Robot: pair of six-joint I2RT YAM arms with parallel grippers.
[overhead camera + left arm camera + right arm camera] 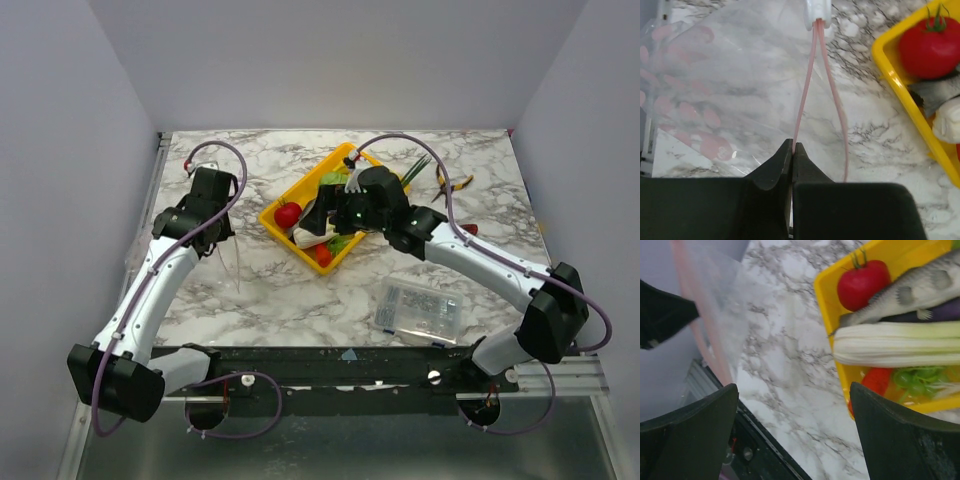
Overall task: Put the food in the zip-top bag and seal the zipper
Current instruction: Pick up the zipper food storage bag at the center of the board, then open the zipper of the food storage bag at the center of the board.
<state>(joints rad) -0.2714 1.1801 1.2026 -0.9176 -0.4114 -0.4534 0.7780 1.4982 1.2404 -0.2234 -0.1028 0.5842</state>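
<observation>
The left gripper (792,146), jaws clamped on the zipper (807,90), should lift the zip-top bag (730,95) mouth open while the right gripper (793,390), jaws apart, takes the other side of the mouth.

1. The top external view looks down from above and behind the arm bases, which lie along the frame's bottom. It is far enough back to take in the whole table (280,290).
2. The left wrist view sits low and close, with the left gripper (793,148) at bottom centre, facing the zip-top bag (715,100).
3. The right wrist view tilts steeply down at close range, with the right gripper (794,390) spanning the lower corners.
4. Both wrist views share the yellow tray (890,70) corner and the tomato (927,45), at upper right in each.
</observation>
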